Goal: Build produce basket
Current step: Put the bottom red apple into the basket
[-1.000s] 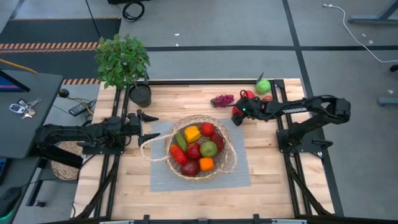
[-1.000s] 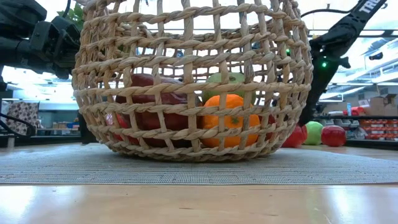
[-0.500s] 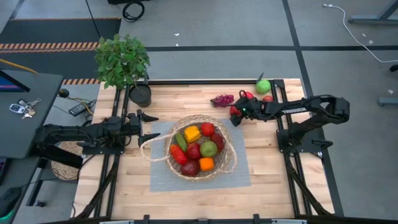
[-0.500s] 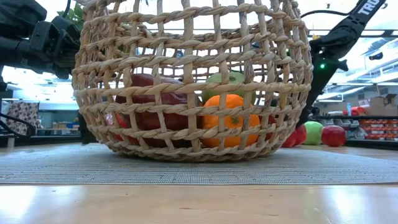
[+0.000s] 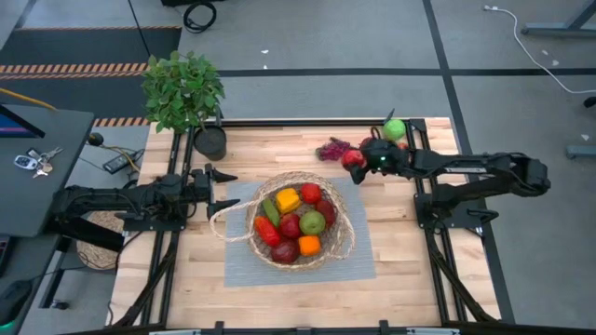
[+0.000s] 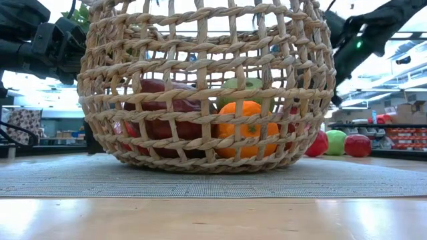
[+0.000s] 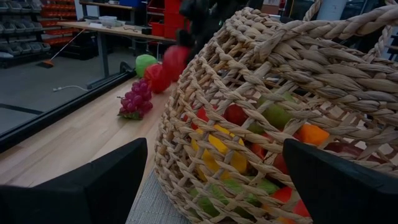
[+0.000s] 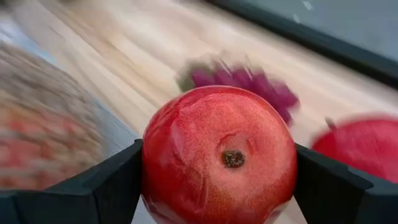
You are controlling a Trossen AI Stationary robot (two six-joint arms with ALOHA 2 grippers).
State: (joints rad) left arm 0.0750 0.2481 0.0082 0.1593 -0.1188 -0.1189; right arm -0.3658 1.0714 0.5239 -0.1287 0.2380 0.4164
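Wooden planks are forming the surface, with a grey mat lying at its middle and a potted plant standing at the far left corner. On the mat the basket is sitting upright, already holding most of the produce: a yellow pepper, a green apple, an orange and several red pieces. The right end effector is hovering just beyond the basket's far right rim, gripping a red pomegranate between its two fingers, which are pressing on the fruit's opposite sides in the right wrist view. Behind it, a purple grape bunch, a green fruit and another red fruit are waiting on the surface near the far edge. The left end effector is resting with its fingers spread wide and empty, just beside the basket's handle. The pomegranate is looking round, smooth and rigid, so it is probably apt to slip or roll; holding it across its widest girth, as now, seems the safest hold. It is likely light enough for a modest squeeze. Lowering it among the packed pieces calls for a gentle release, since a dropped ball could bounce out over the low wicker rim.
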